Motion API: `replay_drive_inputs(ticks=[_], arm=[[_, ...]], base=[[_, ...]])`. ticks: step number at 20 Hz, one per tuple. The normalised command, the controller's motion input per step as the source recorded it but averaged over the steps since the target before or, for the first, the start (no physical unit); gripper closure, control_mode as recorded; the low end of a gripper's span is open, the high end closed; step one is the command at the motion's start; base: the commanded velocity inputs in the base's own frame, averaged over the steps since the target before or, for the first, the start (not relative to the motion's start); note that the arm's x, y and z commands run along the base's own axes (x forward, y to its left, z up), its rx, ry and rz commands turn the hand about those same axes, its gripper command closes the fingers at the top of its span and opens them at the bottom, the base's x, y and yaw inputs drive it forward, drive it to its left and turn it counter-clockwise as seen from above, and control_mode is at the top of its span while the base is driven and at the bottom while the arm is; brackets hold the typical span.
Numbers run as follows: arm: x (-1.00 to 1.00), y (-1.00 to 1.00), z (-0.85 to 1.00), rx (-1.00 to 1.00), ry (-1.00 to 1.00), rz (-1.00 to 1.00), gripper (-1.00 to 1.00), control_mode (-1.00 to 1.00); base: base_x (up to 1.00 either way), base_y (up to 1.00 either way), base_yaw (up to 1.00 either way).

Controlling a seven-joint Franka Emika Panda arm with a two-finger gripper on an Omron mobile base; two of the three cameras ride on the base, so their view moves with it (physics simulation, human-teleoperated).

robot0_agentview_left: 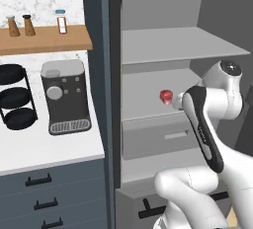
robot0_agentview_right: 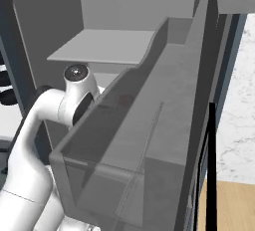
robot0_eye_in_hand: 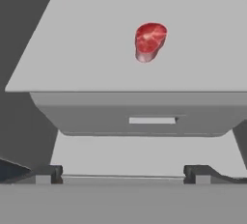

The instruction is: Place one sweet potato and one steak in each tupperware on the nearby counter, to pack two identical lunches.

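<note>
Item: one steak (robot0_eye_in_hand: 150, 41), mid fridge shelf (robot0_eye_in_hand: 72, 49), back from its front edge (chilled storage). I hold my fingers (robot0_eye_in_hand: 197, 172) spread wide, empty, facing it.

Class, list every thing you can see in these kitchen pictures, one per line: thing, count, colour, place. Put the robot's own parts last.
steak: one, red, middle fridge shelf
fridge shelf: several, grey, inside the open fridge
fridge drawer: one, grey, below the steak's shelf
coffee machine: one, grey, on the counter
counter: one, white, left of the fridge
tiered rack: one, black, counter's left
shakers: two, brown, wooden wall shelf
bottle: one, white, same shelf
gripper: one, dark tips, open, facing the fridge
</note>
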Motion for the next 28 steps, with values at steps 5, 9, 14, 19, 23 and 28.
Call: replay_drive_inputs(ticks=[5, 9, 14, 19, 23, 28], arm=[[0.79, 0.00, -0.18, 0.00, 0.04, -0.03, -1.00, -1.00], [0.68, -0.01, -0.21, 0.00, 0.10, -0.04, -1.00, -1.00], [0.46, -0.13, -0.38, 0.00, 0.08, -0.09, -1.00, -1.00], [0.25, -0.14, -0.44, 0.00, 0.09, -0.04, -1.00, -1.00], [0.39, 0.00, -0.36, 0.00, 0.00, -0.01, -1.00, -1.00], [0.30, -0.02, -0.35, 0.00, 0.00, 0.00, -1.00, -1.00]], base=[[0.00, 0.00, 0.00], [0.00, 0.00, 0.00], [0.00, 0.00, 0.00], [0.00, 0.00, 0.00], [0.00, 0.00, 0.00], [0.00, 0.00, 0.00]])
